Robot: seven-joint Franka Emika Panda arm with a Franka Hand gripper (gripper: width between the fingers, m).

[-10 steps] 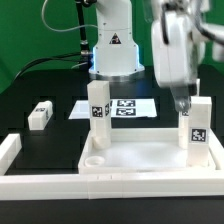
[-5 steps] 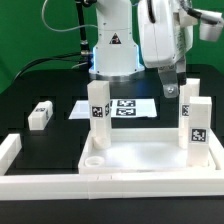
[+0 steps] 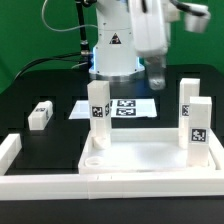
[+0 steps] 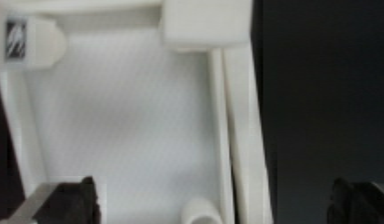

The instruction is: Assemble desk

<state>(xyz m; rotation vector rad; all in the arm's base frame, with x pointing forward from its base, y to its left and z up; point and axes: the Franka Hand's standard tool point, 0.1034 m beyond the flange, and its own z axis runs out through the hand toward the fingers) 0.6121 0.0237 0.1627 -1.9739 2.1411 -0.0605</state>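
The white tray-like tabletop (image 3: 140,157) lies upside down near the front border. Three tagged white legs stand upright in its corners: one on the exterior view's left (image 3: 98,105), two on the right (image 3: 188,100) (image 3: 198,130). A fourth leg (image 3: 40,115) lies loose on the black table at the left. My gripper (image 3: 157,80) hangs above the tabletop's far edge, open and empty, clear of all legs. In the wrist view my gripper (image 4: 210,205) has its dark fingertips (image 4: 64,200) wide apart over the tabletop's floor (image 4: 118,120) and rim (image 4: 233,130). Two leg ends (image 4: 207,25) (image 4: 20,40) show there.
The marker board (image 3: 125,108) lies flat behind the tabletop, before the robot base (image 3: 113,50). Long white border bars run along the front (image 3: 60,186) and the left side (image 3: 8,150).
My gripper has risen and moved toward the exterior view's left, away from the far right leg, which now stands free in its corner.
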